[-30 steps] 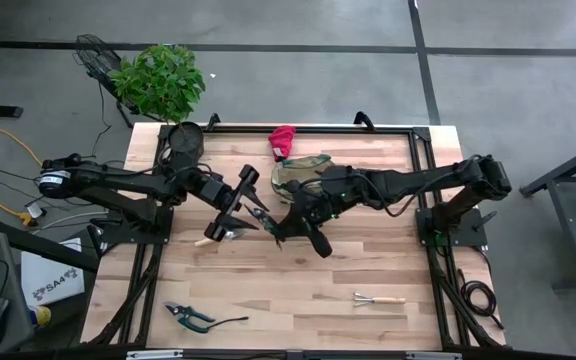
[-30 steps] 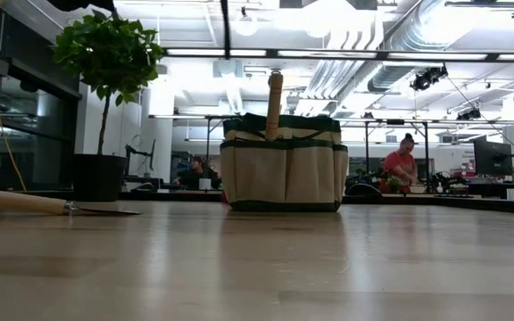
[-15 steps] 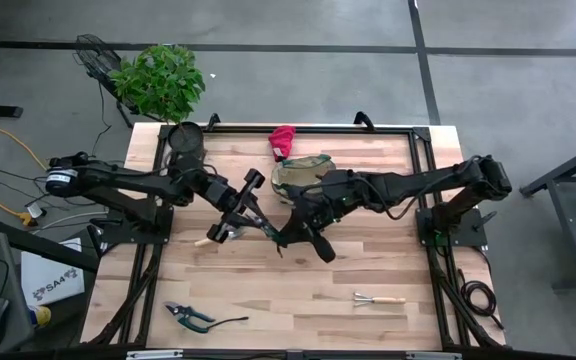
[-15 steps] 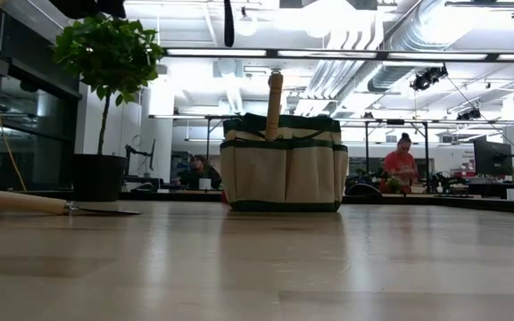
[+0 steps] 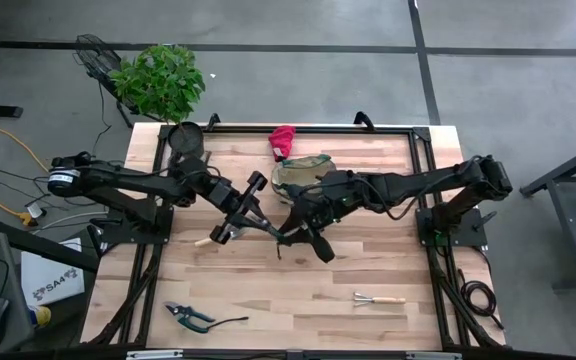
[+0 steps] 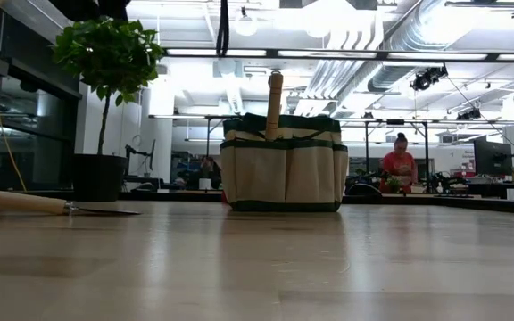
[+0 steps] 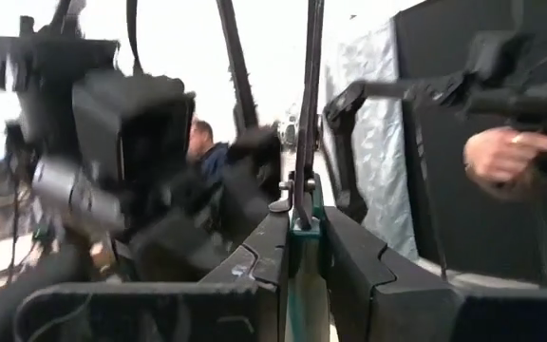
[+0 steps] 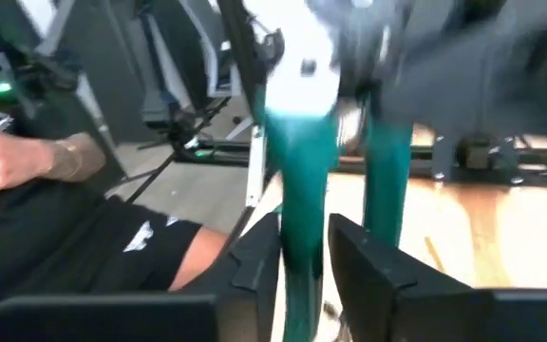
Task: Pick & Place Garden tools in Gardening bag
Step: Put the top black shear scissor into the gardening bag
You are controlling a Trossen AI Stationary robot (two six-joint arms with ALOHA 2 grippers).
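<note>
Both arms meet over the middle of the surface [image 5: 388, 255], in front of the gardening bag [image 5: 303, 175]. The left tool [image 7: 302, 226] is clamped on a green-handled tool [image 8: 297, 180], which is held up off the wood. Its two fingers [image 7: 259, 252] press on the green part from either side, and a thin metal rod runs on past them. The right tool [image 8: 304, 236] has one teal handle of the same thing between its jaws, but whether it grips or stands loose I cannot tell.

The bag stands upright towards the far side of the surface, tan with dark green trim, and a wooden handle [image 6: 275, 102] sticks up out of its mouth. The red glove [image 5: 283, 140] lies just behind the bag. The trowel [image 6: 25, 202] lies flat on the wood below the left arm. The pruners [image 5: 190, 317] lie near the front edge on the left side, and the mini rake [image 5: 378, 299] near the front on the right – both well apart from the bag.

A potted plant [image 5: 163, 80] stands at the far left corner. Beyond the surface a person in red [image 6: 401, 165] shows in the room.
</note>
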